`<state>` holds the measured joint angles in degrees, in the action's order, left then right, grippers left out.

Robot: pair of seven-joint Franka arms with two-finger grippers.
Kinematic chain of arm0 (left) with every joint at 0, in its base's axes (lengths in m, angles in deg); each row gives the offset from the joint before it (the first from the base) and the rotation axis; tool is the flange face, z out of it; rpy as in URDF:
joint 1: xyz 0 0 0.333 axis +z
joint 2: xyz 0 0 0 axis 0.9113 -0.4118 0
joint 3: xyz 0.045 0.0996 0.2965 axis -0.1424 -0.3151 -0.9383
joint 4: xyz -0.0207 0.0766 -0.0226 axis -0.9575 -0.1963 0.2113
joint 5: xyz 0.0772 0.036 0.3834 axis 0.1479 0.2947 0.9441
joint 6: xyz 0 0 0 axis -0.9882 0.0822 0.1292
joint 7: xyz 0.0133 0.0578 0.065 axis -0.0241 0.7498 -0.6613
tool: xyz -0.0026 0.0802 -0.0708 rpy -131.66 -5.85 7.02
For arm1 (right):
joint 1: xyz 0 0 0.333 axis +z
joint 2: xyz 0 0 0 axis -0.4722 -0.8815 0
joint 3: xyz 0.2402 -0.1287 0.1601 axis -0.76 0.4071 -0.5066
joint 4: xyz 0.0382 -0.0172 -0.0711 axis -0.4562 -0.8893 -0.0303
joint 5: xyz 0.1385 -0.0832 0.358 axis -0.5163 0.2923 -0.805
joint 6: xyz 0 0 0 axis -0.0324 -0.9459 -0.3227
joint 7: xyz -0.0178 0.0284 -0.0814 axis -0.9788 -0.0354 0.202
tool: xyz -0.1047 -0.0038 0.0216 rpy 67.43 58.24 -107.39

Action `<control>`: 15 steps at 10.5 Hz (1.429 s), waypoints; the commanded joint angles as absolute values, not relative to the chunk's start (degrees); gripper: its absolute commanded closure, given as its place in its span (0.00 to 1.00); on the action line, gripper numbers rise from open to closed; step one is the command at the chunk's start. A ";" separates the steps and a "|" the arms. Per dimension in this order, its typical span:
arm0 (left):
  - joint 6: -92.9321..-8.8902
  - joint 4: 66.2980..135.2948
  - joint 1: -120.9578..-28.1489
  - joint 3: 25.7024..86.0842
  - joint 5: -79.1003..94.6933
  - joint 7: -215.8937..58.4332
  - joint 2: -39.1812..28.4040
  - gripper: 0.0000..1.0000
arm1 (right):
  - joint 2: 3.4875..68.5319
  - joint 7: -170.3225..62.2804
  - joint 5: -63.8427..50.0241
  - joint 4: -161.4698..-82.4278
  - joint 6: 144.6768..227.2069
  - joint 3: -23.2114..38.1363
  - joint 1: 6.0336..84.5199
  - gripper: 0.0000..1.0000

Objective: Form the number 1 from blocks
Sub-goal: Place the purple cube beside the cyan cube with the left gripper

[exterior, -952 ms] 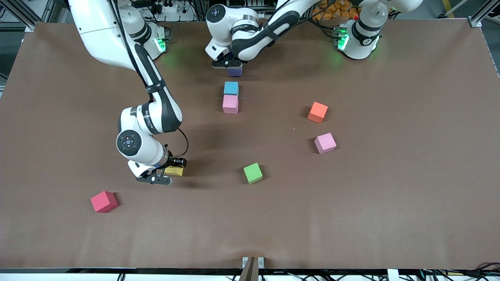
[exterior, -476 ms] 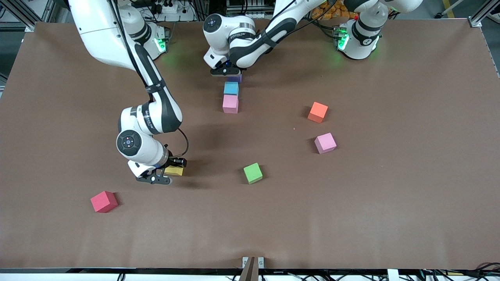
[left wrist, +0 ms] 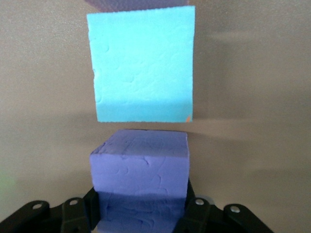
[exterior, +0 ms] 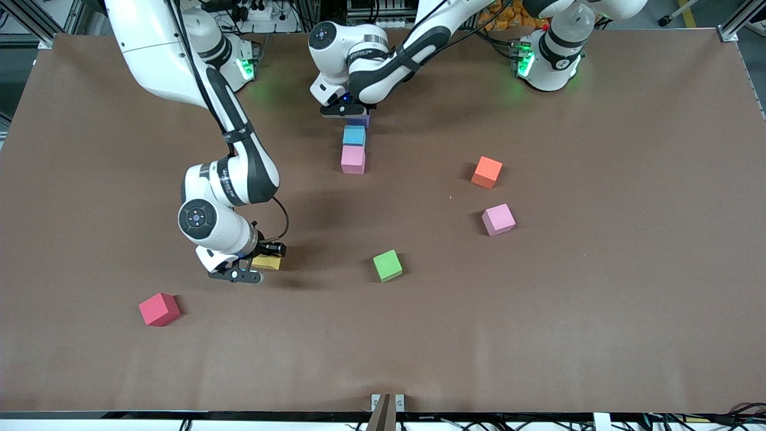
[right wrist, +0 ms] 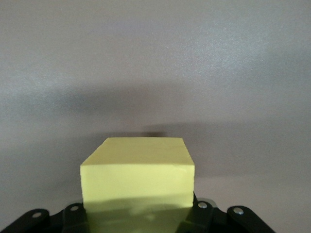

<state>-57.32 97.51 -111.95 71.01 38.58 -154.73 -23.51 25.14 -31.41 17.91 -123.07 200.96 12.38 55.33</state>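
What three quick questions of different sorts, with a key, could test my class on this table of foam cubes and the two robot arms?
1. True or false: the left claw is shut on the purple foam cube.
2. Which cube does the right claw hold: A red, B yellow foam cube, C green?
3. Fill in: the light blue foam cube touches a ___ foam cube nearer the front camera.

Key: 1 true; 2 B; 3 pink.

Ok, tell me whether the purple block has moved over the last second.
Yes. The purple block, shut in the left gripper, has come toward the front camera, closing the gap to the fixed light blue block.
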 commanded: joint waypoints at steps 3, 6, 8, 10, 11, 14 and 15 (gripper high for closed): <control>-55.57 92.58 -112.88 70.44 39.55 -154.11 -26.87 1.00 | 27.04 -30.88 17.19 -124.97 201.54 12.65 55.78 0.45; -55.21 92.67 -112.70 70.44 39.55 -154.11 -26.88 1.00 | 27.04 -30.88 17.19 -124.88 201.54 12.65 55.78 0.45; -54.52 92.84 -112.35 70.44 39.47 -154.11 -26.53 1.00 | 27.04 -30.80 17.19 -124.79 201.54 12.56 55.78 0.45; -53.98 93.02 -112.26 70.44 39.47 -154.11 -26.52 1.00 | 27.04 -30.88 17.11 -124.70 201.54 12.56 55.78 0.45; -53.98 93.02 -112.26 70.44 39.46 -154.11 -26.52 1.00 | 27.04 -30.88 15.89 -124.70 201.54 12.65 55.86 0.45; -53.98 92.75 -112.17 70.44 38.15 -156.29 -26.52 0.00 | 27.04 -30.88 14.73 -124.70 201.63 12.65 56.22 0.45; -53.98 92.67 -112.17 70.44 38.06 -156.56 -26.44 0.00 | 27.04 -30.97 14.73 -124.70 201.63 12.65 56.22 0.45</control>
<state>-55.19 94.07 -111.98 70.39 38.56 -155.70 -25.79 25.21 -31.40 15.60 -123.07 201.36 12.36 55.65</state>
